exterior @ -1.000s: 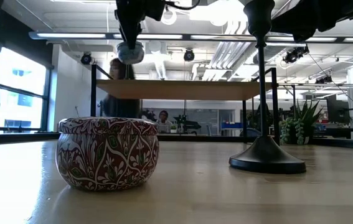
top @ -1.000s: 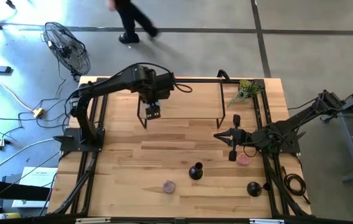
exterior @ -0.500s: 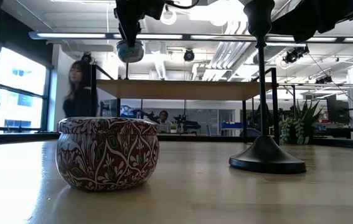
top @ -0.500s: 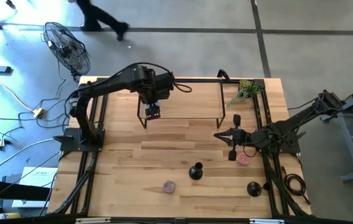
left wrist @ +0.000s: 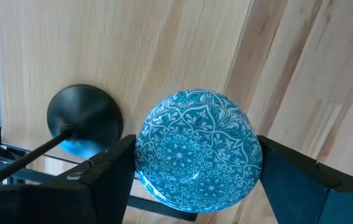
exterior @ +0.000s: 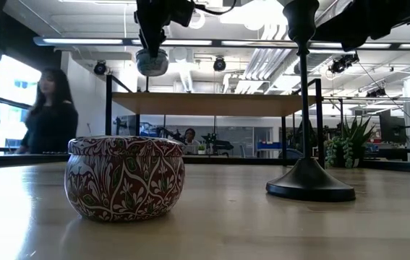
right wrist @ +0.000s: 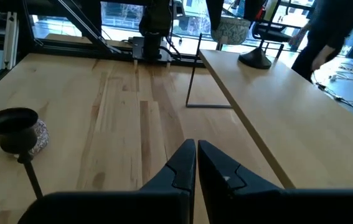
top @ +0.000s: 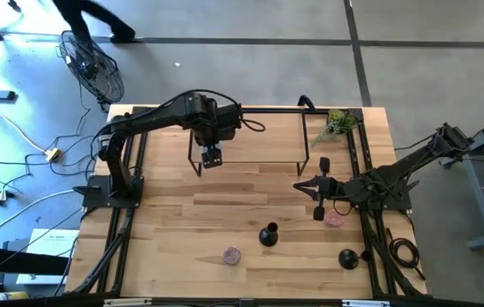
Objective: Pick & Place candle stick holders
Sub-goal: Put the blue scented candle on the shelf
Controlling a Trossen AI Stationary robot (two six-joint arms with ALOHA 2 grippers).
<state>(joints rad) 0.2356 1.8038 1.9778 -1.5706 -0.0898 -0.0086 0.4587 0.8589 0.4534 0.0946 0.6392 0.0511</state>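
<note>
1. Wooden table [top: 173,213] and everything standing on it are unchanged over the last second; in the room behind, only a person [exterior: 49,108] has walked off to one side
2. Two candle stick holders are left standing upright near the front edge of the table: one near the middle [top: 268,234] and one well apart from it towards the right corner [top: 348,257]. Neither has been shifted
3. A third holder [left wrist: 84,115] is seen on the raised shelf [exterior: 212,103] at the back, just beside the spot over which the left arm is working
4. A blue patterned tin [left wrist: 198,146], not a holder, is gripped between the jaws of the left gripper [top: 212,157]. It has been edged only slightly and is kept above the shelf
5. Jaws of the right gripper [right wrist: 196,155] are closed on nothing, and this arm has stayed parked at the right side of the table
6. No holder has been picked up in this interval, so the two front holders are judged to be left for later
</note>
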